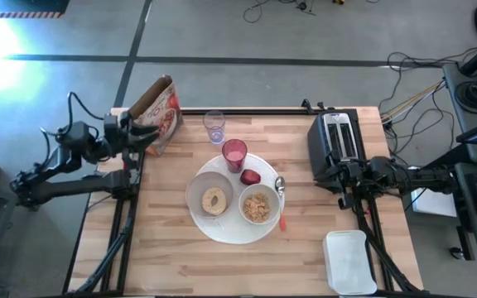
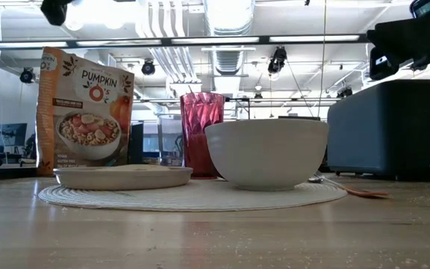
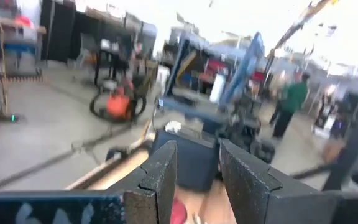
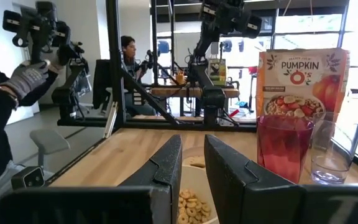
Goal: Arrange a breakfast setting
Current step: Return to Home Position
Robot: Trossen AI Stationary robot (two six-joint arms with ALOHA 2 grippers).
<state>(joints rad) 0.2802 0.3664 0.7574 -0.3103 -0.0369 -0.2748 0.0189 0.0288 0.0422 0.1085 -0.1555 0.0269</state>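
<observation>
Breakfast setting sits mid-table on the round white plate (image 1: 230, 231): bagel bowl (image 1: 214, 200), cereal bowl (image 1: 258, 207), apple (image 1: 251, 176), pink tumbler (image 1: 234, 153). Your left gripper (image 1: 145, 135) and right gripper (image 1: 338, 176) hang empty, fingers slightly apart. A careless left swing could topple the cereal box (image 1: 160, 112) just beside it.

overhead and table-level views share pink tumbler (image 1: 234, 154)

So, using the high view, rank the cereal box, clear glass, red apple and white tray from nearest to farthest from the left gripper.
From the left gripper, at the table's left edge:
1. cereal box, right beside it.
2. clear glass, just right of the box.
3. red apple, on the round mat mid-table.
4. white tray, opposite corner.
</observation>
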